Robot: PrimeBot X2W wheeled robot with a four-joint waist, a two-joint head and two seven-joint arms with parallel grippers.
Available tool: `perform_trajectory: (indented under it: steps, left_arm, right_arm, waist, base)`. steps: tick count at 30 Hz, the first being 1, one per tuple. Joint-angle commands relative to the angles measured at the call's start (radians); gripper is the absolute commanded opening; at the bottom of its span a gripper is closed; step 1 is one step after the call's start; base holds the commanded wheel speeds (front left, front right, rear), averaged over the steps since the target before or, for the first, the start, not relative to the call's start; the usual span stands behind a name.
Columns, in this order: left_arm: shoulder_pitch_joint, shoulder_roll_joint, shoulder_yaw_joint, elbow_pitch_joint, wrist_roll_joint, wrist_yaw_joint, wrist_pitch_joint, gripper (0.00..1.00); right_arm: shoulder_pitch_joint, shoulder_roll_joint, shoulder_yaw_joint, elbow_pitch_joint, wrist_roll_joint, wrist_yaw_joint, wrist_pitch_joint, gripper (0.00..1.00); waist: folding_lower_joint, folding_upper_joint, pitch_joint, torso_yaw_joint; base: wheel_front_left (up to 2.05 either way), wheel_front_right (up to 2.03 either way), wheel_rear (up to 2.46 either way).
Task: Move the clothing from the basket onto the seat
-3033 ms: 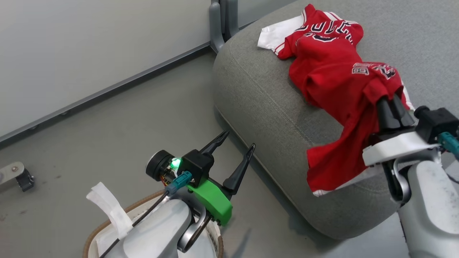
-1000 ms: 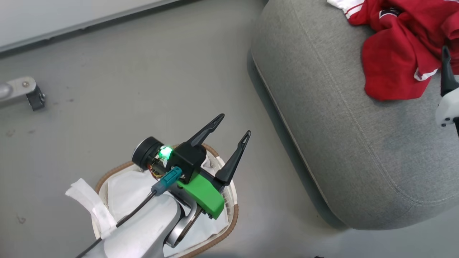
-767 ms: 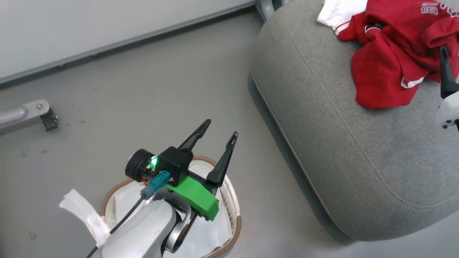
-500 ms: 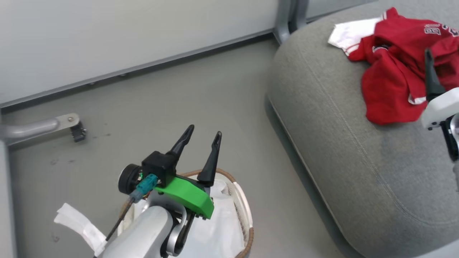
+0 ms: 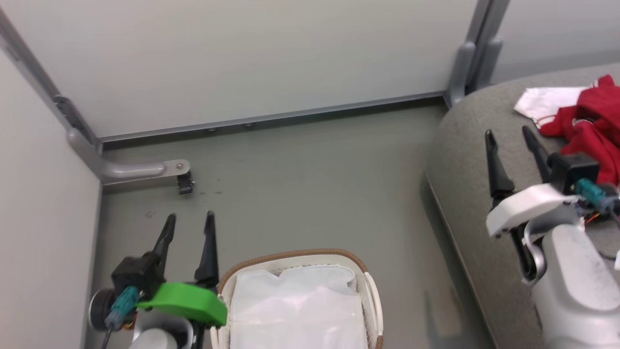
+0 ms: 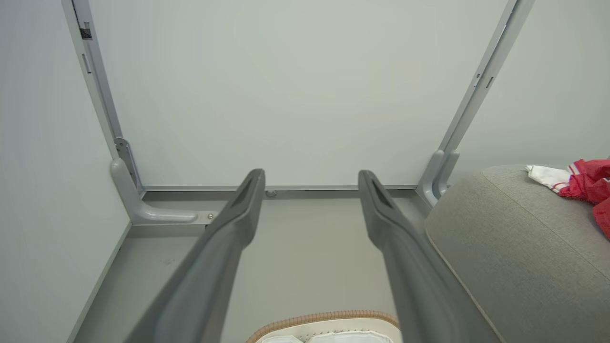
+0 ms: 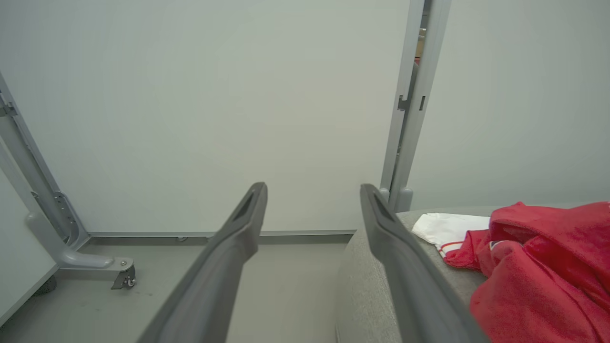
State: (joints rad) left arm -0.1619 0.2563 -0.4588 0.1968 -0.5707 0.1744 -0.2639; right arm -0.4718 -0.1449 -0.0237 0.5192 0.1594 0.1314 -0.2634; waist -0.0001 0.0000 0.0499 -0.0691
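The red clothing point(image 5: 593, 126) with white trim lies bunched on the grey seat point(image 5: 465, 194) at the far right, and it also appears as the clothing point(image 7: 538, 267) and the clothing point(image 6: 588, 183) in the wrist views. The white basket point(image 5: 295, 259) with a brown rim stands on the floor at the bottom centre, holding only its white liner. My left gripper point(image 5: 190, 220) is open to the basket's left, holding nothing. My right gripper point(image 5: 508, 133) is open above the seat's left part, beside the clothing and apart from it.
Pale partition walls close the back and left, with a grey metal post point(image 5: 467, 63) at the seat's corner. A grey wall foot with a caster point(image 5: 180, 177) juts onto the floor at the left. Bare grey floor lies between basket and seat.
The head camera has swung up and left, so the wall now shows. My right gripper has let go of the clothing and drawn back open; the left gripper has shifted to the basket's left.
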Motion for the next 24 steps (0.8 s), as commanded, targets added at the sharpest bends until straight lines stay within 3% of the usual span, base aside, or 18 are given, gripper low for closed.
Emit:
perform_trajectory:
  steps: [1,9,24]
  left_arm:
    - [0.038,0.008,0.022,-0.009,0.004,-0.006,0.0,1.0]
    - [0.182,0.011,0.108,-0.029,0.009,-0.027,-0.001,1.0]
    - [0.27,-0.019,0.14,-0.028,0.019,-0.064,-0.001,1.0]
  right_arm:
    - [0.042,0.018,-0.007,-0.018,0.002,-0.001,-0.002,1.0]
    - [0.212,0.089,-0.042,-0.114,0.005,-0.001,-0.002,1.0]
    - [0.45,0.092,0.009,-0.239,0.084,-0.001,-0.002,1.0]
  waist:
    - [0.0001,0.0,-0.053,0.066]
    - [0.0001,0.0,-0.082,0.118]
    - [0.0001,0.0,-0.102,0.128]
  base:
    - [0.0,0.0,0.0]
    - [0.0,0.0,0.0]
    - [0.0,0.0,0.0]
